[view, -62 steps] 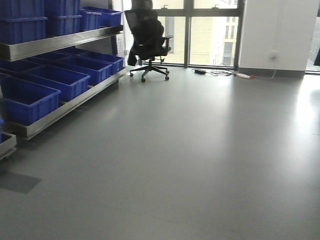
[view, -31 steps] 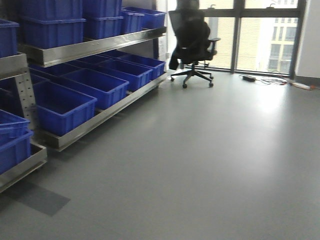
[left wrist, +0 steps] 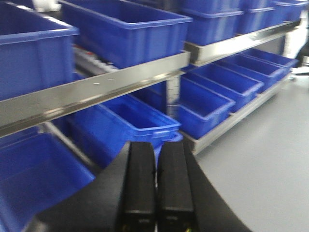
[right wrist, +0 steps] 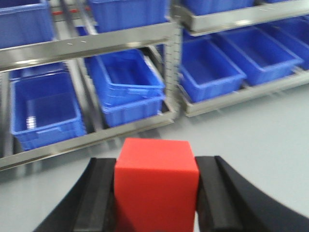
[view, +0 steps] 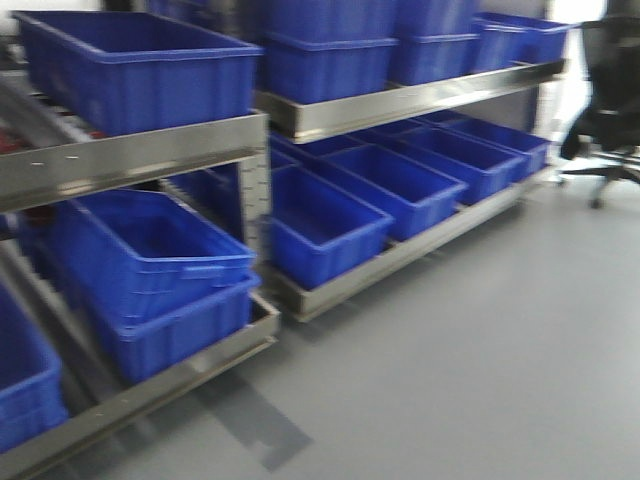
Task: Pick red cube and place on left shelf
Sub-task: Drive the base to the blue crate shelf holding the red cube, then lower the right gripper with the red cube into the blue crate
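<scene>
Jaws of right gripper flank red cube, touching both sides.

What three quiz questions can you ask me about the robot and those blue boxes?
1. True or false: the right hand is holding the red cube.
2. What colour are the plastic crates on the left shelf? A) red B) blue C) green
3. Fill in: the left hand is ___ (open or shut), with nothing in it.

Key: 1 true; 2 B; 3 shut.
</scene>
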{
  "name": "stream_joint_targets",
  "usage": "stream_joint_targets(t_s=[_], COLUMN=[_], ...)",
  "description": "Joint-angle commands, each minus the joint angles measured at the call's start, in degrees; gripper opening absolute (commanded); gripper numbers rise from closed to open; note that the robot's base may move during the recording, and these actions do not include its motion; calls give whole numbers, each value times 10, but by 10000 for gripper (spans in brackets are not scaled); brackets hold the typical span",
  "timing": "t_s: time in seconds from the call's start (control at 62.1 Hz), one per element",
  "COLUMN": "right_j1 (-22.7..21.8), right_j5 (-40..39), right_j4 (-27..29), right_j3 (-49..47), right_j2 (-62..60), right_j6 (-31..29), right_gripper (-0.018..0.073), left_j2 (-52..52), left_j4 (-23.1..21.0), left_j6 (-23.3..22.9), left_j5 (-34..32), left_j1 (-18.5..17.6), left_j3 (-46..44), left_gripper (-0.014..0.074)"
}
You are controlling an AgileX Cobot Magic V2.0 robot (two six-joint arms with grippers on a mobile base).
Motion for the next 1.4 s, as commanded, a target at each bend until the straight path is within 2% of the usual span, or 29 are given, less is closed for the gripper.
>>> stream_joint_targets(t_s=[0.0,1.385], right_j1=[-2,-2], right_j5=[-52,-52], right_j4=[-9,-9], right_j3=[-15,-15], right_j2=[8,8], right_j6=[-4,-4], right_gripper=[195,195], left_j2=[-9,-9], left_j4=[-3,-3], left_j6=[0,0], left_j5=[-49,-49], left_j1=[0,0], left_j3=[13,13], left_gripper=[102,102])
